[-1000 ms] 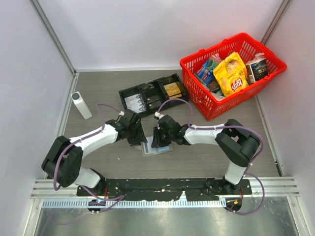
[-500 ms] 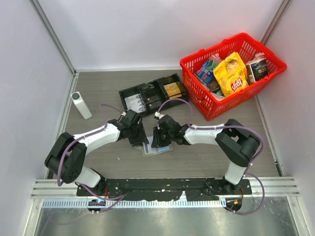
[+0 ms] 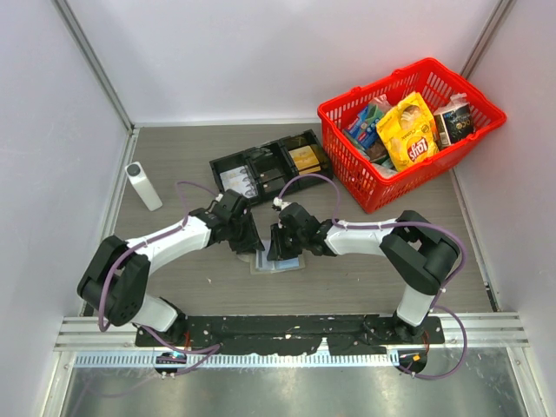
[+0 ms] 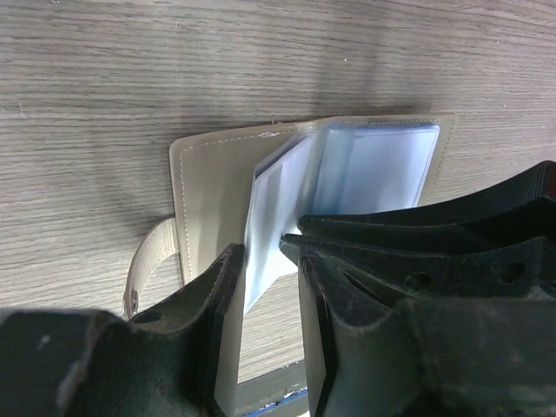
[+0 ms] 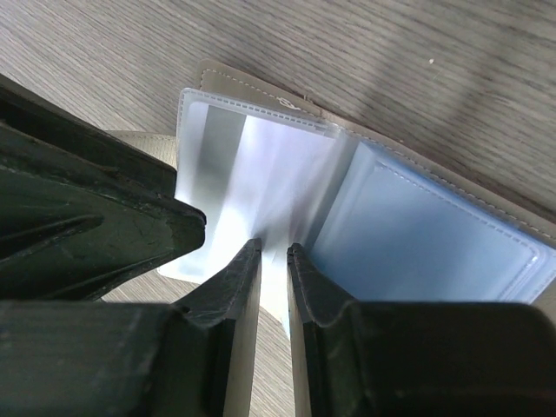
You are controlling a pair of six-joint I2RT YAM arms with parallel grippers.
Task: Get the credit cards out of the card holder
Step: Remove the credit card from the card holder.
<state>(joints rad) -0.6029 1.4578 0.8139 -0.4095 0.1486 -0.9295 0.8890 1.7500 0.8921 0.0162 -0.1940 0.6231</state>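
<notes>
Fingers of your left gripper [image 4: 261, 248] stand slightly apart astride a pale leaf at the 9 o'clock side of the open card holder [image 3: 280, 263], which lies flat at 6 o'clock from the black tray [image 3: 252, 162]. At its 3 o'clock, your right gripper [image 5: 271, 250] is clamped on another clear leaf. Pale-blue credit cards [image 5: 426, 230] sit in its pockets.

A robotics lab test cell rather than a home or shop: plain white walls [image 3: 261, 52] on bare metal posts [image 3: 95, 65] close in a grey wood-grain table [image 3: 174, 156] — a booth built around one bench. Two white robot arms, the left arm [image 3: 165, 243] and the right arm [image 3: 373, 236], are bolted to a black plate [image 3: 287, 328] on a metal rail [image 3: 87, 334] at the near edge. Mixed goods sit on the table — a red shopping basket [image 3: 426, 167] of snack packets [image 3: 407, 130] and a black tray [image 3: 252, 156].
</notes>
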